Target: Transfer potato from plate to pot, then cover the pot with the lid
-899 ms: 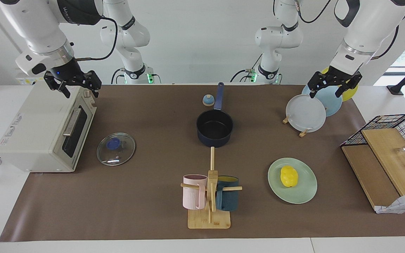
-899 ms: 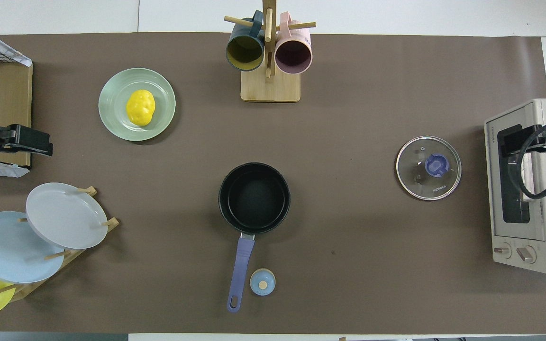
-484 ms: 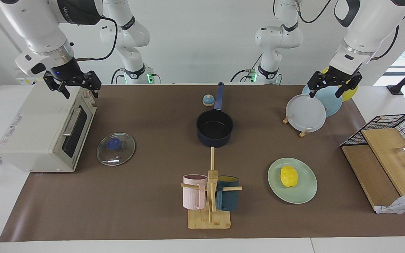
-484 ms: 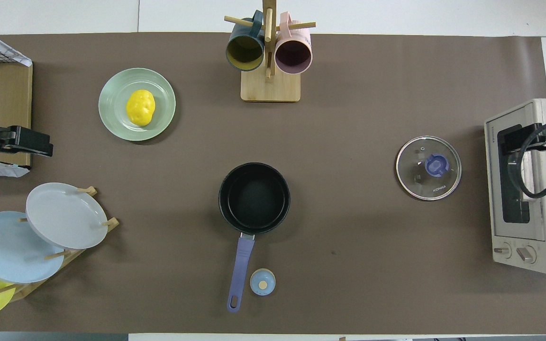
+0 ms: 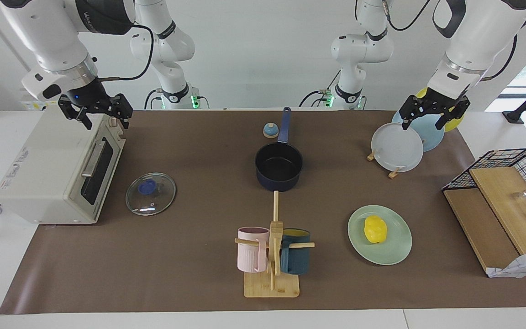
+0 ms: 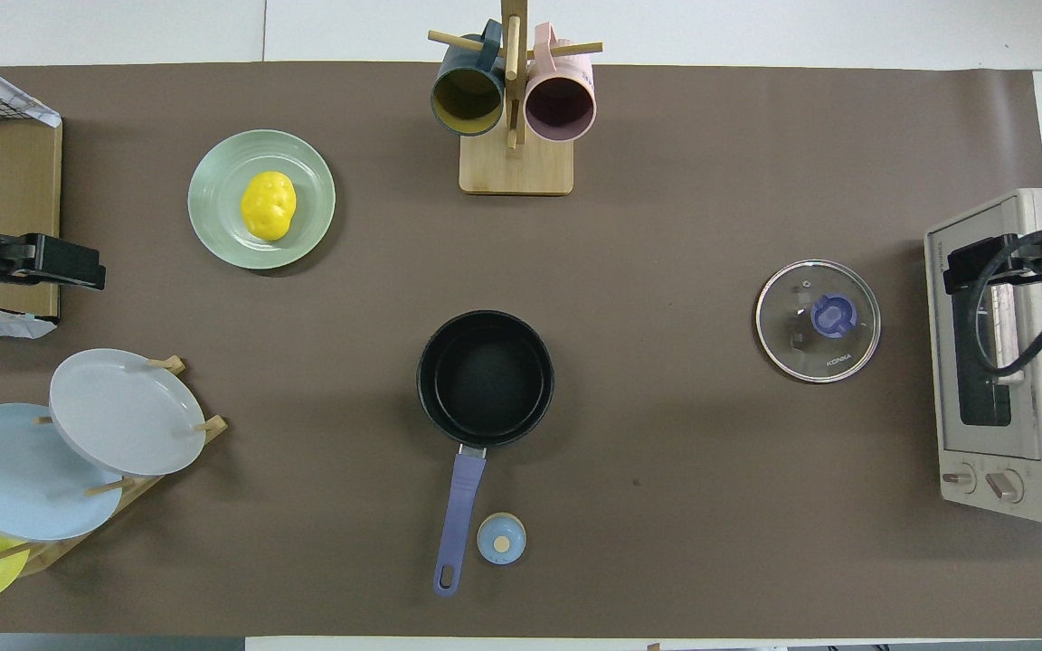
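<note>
Currently your left gripper [image 5: 433, 111] is nearer: fingers wide open, empty, near the upright plates. Small yellow bumpy potato [image 5: 375, 229] lies on the mint-green round plate [image 5: 396, 252], toward the counter's edge away from the robots. Right gripper [image 5: 95, 108], open and empty, waits over the toaster oven [image 5: 39, 169].

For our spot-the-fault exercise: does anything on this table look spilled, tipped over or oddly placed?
Nothing stands out. The bumpy yellow potato sits on the flat mint-green plate, the dark navy saucepan stands upright and empty, and the clear glass lid lies flat on the mat.
</note>
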Robot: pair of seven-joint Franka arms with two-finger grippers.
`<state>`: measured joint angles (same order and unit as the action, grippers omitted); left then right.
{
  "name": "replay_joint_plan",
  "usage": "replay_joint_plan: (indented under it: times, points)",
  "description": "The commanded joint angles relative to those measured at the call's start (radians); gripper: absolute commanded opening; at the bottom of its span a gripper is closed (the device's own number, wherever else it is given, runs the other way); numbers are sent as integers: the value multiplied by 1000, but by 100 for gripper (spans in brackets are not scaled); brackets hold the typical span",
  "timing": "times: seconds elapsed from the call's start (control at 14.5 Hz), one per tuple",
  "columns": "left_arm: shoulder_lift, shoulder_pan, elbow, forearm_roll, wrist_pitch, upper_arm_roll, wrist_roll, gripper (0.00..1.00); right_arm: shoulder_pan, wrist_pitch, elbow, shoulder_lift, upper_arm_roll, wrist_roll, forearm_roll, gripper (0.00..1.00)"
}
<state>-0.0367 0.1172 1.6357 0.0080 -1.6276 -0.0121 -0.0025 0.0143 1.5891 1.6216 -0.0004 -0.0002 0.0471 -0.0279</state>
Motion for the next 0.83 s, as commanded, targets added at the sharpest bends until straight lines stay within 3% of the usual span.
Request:
replay_joint_plan:
  times: [0.0, 0.35, 0.55, 0.76]
  points:
    - [-3, 5, 16, -14, -40, -3, 18, 100, -16, 160, 151, -9, 9, 11, 14, 100]
    - [246, 5, -157, -59, -55, 1, 15, 100, -50, 475, 369, 51, 9, 50, 14, 100]
    - [427, 9, -263, -74, -151, 3, 13, 100, -40, 687, 529, 60, 9, 73, 16, 100]
    - [552, 22, -275, -72, -288, 8, 12, 100, -39, 742, 566, 74, 9, 91, 16, 100]
